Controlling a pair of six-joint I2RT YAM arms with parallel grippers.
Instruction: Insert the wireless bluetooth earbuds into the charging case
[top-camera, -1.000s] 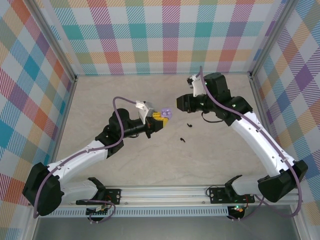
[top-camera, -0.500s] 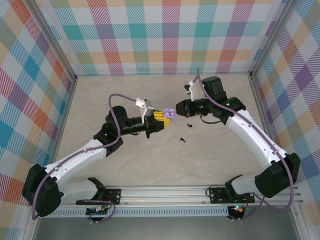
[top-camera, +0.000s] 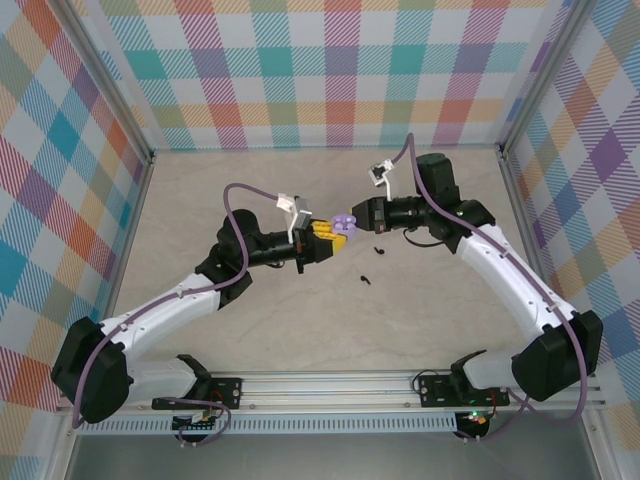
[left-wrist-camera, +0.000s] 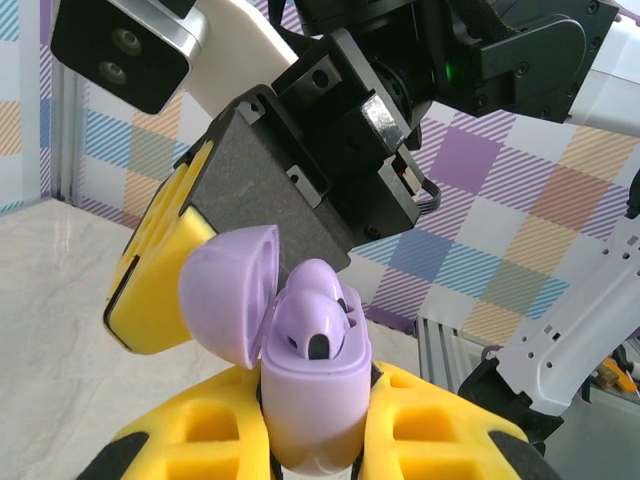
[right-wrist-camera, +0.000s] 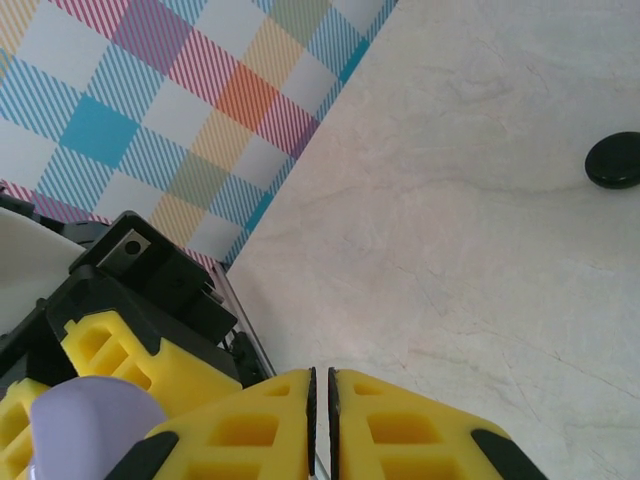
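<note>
The lilac charging case (left-wrist-camera: 315, 400), open with two lilac earbuds (left-wrist-camera: 312, 315) seated, is clamped by the left gripper (top-camera: 330, 233) above the table's (top-camera: 250, 330) middle. The right gripper (right-wrist-camera: 322, 395), clenched with nothing seen between its fingers, is nearer the two black earbuds (top-camera: 378, 250) lying just toward the near edge.

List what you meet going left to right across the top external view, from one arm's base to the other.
left arm's base → lilac charging case → nearer black earbud → farther black earbud → right arm's base

We see a pale marbled table (top-camera: 200, 200). One black earbud (top-camera: 378, 250) lies well beyond the near rail (top-camera: 330, 385), right of its middle; second black earbud (top-camera: 365, 279) sits nearer the rail, apart.
</note>
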